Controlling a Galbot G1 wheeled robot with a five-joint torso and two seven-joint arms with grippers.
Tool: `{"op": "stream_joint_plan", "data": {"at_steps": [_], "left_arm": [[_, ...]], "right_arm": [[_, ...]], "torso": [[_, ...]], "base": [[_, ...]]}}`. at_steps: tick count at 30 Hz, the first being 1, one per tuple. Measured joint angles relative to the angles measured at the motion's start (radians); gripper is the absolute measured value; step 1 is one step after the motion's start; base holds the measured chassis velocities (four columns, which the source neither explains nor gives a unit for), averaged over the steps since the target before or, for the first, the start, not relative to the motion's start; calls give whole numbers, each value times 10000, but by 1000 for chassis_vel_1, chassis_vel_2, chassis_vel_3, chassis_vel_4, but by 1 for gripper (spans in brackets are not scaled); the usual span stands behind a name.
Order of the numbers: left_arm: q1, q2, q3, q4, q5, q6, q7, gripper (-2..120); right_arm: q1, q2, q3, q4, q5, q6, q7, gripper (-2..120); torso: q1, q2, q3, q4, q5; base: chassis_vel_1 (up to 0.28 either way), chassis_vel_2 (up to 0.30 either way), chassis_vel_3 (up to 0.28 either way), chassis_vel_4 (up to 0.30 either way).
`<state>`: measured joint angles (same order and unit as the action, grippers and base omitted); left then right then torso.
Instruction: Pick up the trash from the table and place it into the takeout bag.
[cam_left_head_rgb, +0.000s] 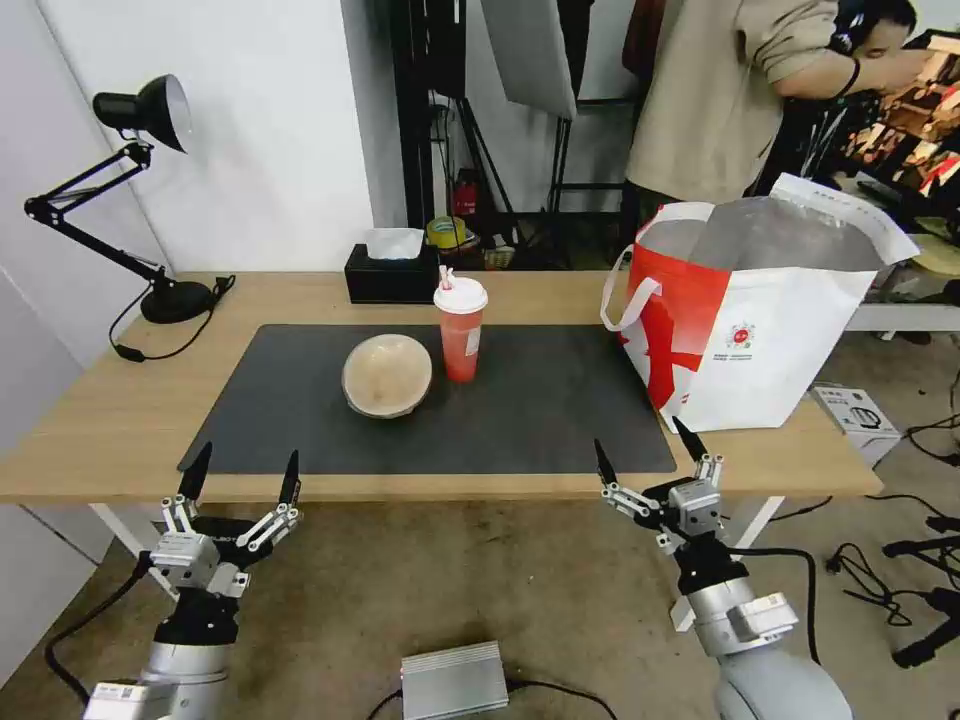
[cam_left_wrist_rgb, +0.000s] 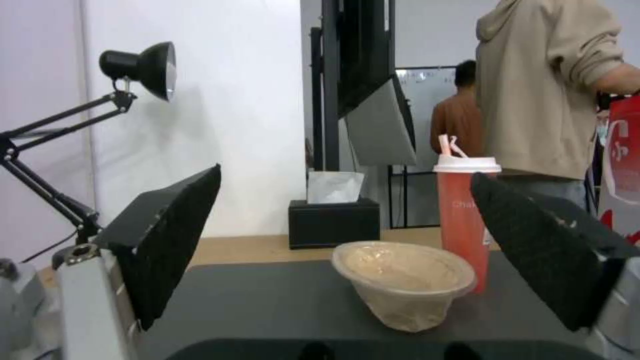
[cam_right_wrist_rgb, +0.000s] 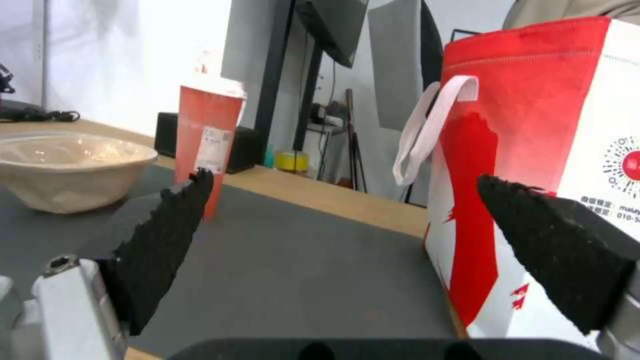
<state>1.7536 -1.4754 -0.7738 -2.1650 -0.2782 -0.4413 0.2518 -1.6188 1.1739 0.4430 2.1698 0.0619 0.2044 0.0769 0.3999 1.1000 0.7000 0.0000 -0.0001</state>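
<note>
1. Head view: the task is looking partly done at most. A tan open container (cam_left_head_rgb: 387, 375) and a red drink cup (cam_left_head_rgb: 461, 328) are sitting on the dark grey mat (cam_left_head_rgb: 530, 410) of the table (cam_left_head_rgb: 90, 420), side by side and close together, while the takeout bag (cam_left_head_rgb: 760, 310) is standing open at the mat's right end, showing its silver lining. What is lying inside the bag I cannot tell from here. The left gripper (cam_left_head_rgb: 243, 472) and right gripper (cam_left_head_rgb: 648, 452) are both hanging in front of the near table edge, jaws spread wide and holding nothing. A black tissue box (cam_left_head_rgb: 392, 272) is resting at the far edge.

2. Left wrist view: the left gripper (cam_left_wrist_rgb: 347, 220) is facing the container (cam_left_wrist_rgb: 404, 282), its fingers parted, with the cup (cam_left_wrist_rgb: 465, 210) standing just behind it. The container appears to be holding only a pale film of residue.

3. Right wrist view: the right gripper (cam_right_wrist_rgb: 347, 235) is pointing between the cup (cam_right_wrist_rgb: 208, 135) and the bag (cam_right_wrist_rgb: 533, 165), fingers apart and empty. Both visible items are waiting to be bagged.
</note>
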Motion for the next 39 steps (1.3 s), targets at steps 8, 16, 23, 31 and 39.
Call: {"op": "stream_joint_plan", "data": {"at_steps": [8, 16, 23, 31, 39], "left_arm": [[-4, 7, 11, 16, -6, 0, 5, 100], [-26, 70, -2, 48, -39, 0, 7, 100], [-29, 98, -14, 36, -66, 10, 7, 100], [36, 131, -44, 75, -73, 10, 7, 100], [46, 95, -77, -12, -85, 102, -39, 100]], "right_arm": [[41, -10, 80, -50, -41, 4, -21, 100], [159, -110, 170, -103, 16, -7, -24, 100], [309, -212, 164, -204, 80, -42, -70, 100], [582, -633, -21, -308, 449, -256, -192, 100], [1143, -1315, -399, -496, 1388, -657, -223, 100]], "torso": [[1, 0, 0, 0, 1], [1, 0, 0, 0, 1], [1, 0, 0, 0, 1], [1, 0, 0, 0, 0], [1, 0, 1, 0, 1]], "base": [[0, 0, 0, 0], [0, 0, 0, 0], [0, 0, 0, 0], [0, 0, 0, 0], [0, 0, 0, 0]]}}
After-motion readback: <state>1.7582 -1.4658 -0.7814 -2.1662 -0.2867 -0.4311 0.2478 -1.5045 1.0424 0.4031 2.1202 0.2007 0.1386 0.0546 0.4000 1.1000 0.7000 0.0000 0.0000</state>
